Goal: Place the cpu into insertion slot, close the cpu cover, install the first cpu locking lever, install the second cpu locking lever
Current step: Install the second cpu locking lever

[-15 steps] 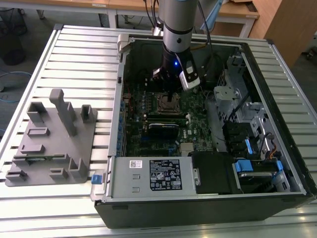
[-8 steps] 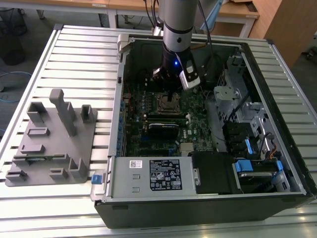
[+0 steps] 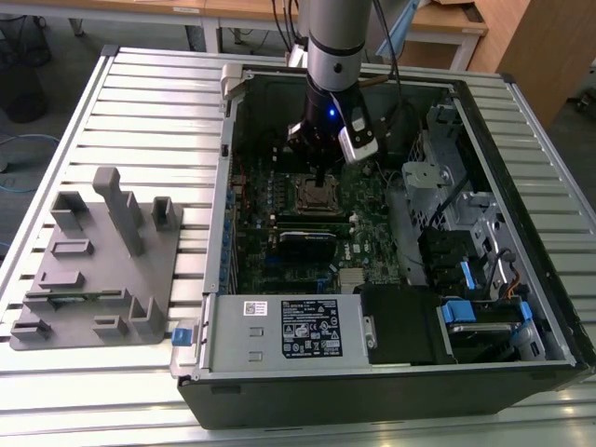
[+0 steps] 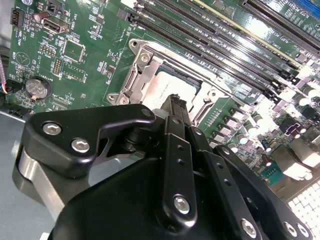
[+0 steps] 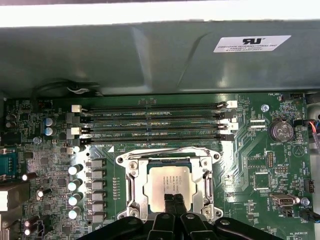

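A slatted metal tabletop (image 3: 140,102) in a workshop.
Wooden desks (image 3: 233,11) line the far edge, a wooden cabinet (image 3: 549,47) stands at the exterior view's right, and cables (image 3: 23,154) trail across grey floor (image 3: 37,130).

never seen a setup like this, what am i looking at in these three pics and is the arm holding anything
A robot arm reaches down into an open computer case lying on a slatted metal table. The exterior view looks on from off the arm; both wrist views come from cameras riding on the arm, looking down past its black gripper at the green motherboard.

The silver square in the middle is the cpu, already seated in its insertion slot, with the silver cpu cover framing it. The gripper's fingertips are together just above the chip and hold nothing. A grey parts holder sits on the exterior view's left.
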`<state>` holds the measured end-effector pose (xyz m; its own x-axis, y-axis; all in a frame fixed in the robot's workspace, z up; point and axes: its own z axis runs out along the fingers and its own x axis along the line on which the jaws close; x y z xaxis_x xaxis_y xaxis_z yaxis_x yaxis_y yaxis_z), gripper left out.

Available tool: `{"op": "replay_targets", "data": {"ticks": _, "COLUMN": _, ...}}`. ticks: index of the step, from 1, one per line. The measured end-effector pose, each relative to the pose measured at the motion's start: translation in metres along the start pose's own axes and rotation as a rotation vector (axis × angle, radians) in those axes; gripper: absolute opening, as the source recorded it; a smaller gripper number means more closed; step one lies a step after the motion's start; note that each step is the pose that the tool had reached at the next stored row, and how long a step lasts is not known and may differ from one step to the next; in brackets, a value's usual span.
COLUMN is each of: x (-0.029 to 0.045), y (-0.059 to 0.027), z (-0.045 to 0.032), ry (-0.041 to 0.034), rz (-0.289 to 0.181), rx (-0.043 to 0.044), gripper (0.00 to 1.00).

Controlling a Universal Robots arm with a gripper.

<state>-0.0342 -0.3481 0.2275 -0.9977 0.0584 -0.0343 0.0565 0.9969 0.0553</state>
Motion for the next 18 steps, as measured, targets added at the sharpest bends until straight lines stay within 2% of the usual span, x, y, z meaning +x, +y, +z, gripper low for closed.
{"op": "replay_targets", "data": {"ticks": 12, "x": -0.0001, "y": -0.0001, "z": -0.0029, "ry": 0.0001, "rz": 0.000, "rx": 0.0000, "gripper": 0.10}}
{"op": "replay_targets", "data": {"ticks": 18, "x": -0.0005, "y": -0.0061, "z": -0.0032, "ry": 0.0000, "rz": 0.000, "rx": 0.0000, "gripper": 0.10}}
